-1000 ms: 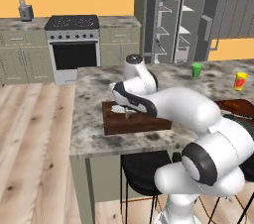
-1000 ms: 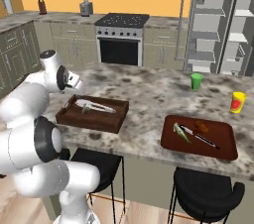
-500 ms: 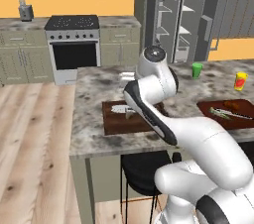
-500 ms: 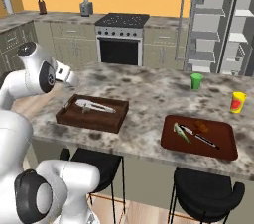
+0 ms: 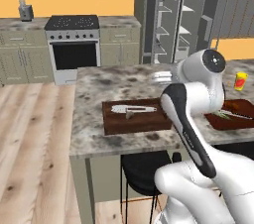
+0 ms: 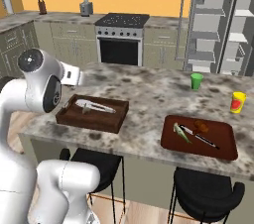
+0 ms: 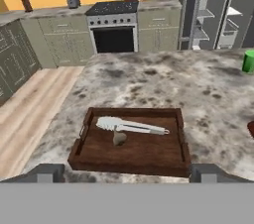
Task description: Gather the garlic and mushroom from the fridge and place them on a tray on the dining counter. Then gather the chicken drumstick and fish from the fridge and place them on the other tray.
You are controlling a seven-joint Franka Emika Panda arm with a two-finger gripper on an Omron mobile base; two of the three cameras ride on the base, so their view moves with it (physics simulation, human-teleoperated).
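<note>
Your arm [image 5: 191,134] is folded upward with the wrist raised, and your gripper [image 7: 127,172] points forward and down, jaws spread wide and empty.

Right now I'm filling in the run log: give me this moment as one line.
gripper: open, facing the deep dark tray | fish: in the other tray | tray: on dining counter | fridge: open

The dining counter [image 6: 149,94] carries four things on its marble top. The deep dark tray [image 6: 93,114] sits near the counter's front edge. Well to the right of that tray, also by the front edge, lies the flat reddish tray [image 6: 200,138]. Behind the reddish tray stand a green cup [image 6: 197,81] and a yellow cup [image 6: 238,102], apart from each other.
</note>
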